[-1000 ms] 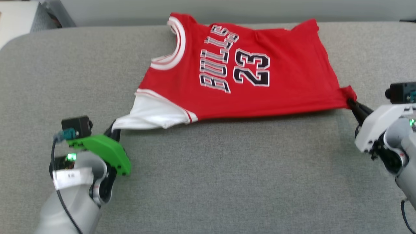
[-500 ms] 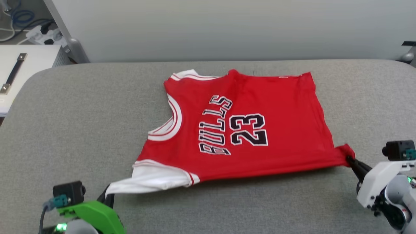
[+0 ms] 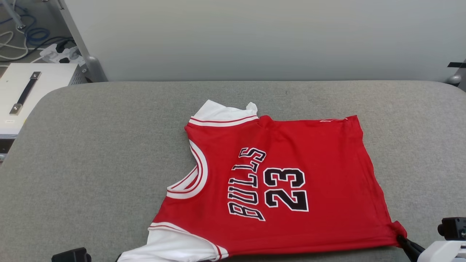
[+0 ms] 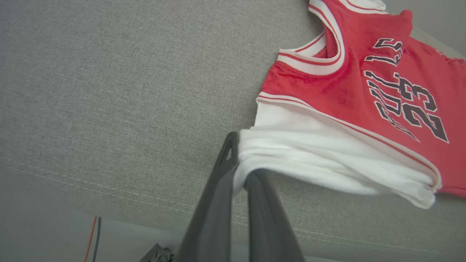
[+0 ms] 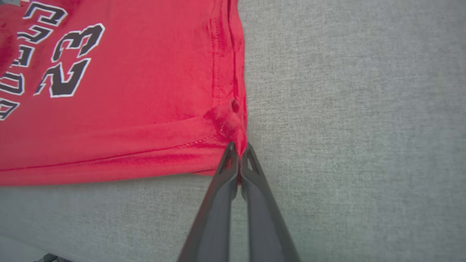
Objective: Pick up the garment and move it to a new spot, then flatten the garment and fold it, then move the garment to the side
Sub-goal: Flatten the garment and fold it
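The garment (image 3: 287,182) lies front up on the grey pad (image 3: 109,163), collar (image 3: 193,174) to the left, hem to the right, lettering & number readable. It sits right of centre, toward the near side.

The left gripper (image 4: 242,156) is pressed together on the end of the near sleeve (image 4: 327,160), white cloth bunched btw its fingers. The right gripper (image 5: 238,149) is likewise closed, pinching the near hem corner (image 5: 229,123), w/ puckers fanning out from the pinch. So both hold the two ends of the near edge. That prob. serves to keep this edge stretched in a line while the body drags flat on the pad: a flattening step, fold not begun. The red body looks mostly smooth, w/ faint creases along the near hem.

The far sleeve (image 3: 222,111) is not spread: it is bunched, partly tucked at the far edge, & prob. needs a separate tug.

Edges & room:
- Left: wide bare pad, rounded corner at far left, white box (image 3: 22,94) beyond it, off the pad.
- Far: a band of bare pad btw garment & wall (image 3: 255,36), enough for a fold over.
- Right: bare pad past the hem, good for the final move aside.
- Near: tight. The left wrist view shows the pad's seam & drop-off (image 4: 109,189) close under the fingers, so more pulling nearward risks the sleeve hanging off.
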Robot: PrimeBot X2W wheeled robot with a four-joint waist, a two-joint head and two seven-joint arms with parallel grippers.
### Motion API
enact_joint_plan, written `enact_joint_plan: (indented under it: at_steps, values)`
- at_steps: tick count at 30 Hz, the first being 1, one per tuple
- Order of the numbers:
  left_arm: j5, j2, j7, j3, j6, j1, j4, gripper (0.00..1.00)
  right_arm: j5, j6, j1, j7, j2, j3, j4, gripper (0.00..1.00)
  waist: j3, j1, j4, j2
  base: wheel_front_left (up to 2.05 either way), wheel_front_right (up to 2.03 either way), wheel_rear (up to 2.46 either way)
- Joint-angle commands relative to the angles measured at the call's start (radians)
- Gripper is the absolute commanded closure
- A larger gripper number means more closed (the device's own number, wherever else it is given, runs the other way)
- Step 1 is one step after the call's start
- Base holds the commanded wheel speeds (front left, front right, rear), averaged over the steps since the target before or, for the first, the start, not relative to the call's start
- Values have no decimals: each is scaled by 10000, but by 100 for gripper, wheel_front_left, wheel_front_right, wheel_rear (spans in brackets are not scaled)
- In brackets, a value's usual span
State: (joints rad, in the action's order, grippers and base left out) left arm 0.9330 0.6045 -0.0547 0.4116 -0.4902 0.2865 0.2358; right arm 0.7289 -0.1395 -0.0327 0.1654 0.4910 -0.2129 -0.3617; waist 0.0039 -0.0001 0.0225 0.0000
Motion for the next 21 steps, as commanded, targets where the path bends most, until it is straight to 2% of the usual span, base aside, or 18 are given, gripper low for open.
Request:
enact_joint_plan:
  at_steps: [1, 7, 11, 15, 21]
  values:
    - [65, 224, -8, -179, -206, 203, 112, 100, -355, 88, -383, 256, -92, 513, 371, 100, 49, 1, -5, 0, 0, 0, 0]
    - [-9, 296, -66, -186, -245, 13, 511, 100, -1609, 88, -1197, 1535, -1040, 2056, 2250, 100, 351, 1, -27, 0, 0, 0, 0]
    - [-112, 302, -205, -90, -2, -697, 335, 100, -2210, 88, -1070, 2147, -1556, 2621, 3071, 100, 647, 1, -28, 0, 0, 0, 0]
    - [-256, 215, -452, 147, 412, -1795, -210, 100, -2584, 88, -542, 2612, -1887, 2805, 3358, 100, 971, 1, -18, 0, 0, 0, 0]
    - [-341, -154, -674, 383, 974, -3370, -1293, 100, -2734, 88, 586, 2769, -1866, 2620, 3031, 100, 1565, 1, -64, 0, 0, 0, 0]
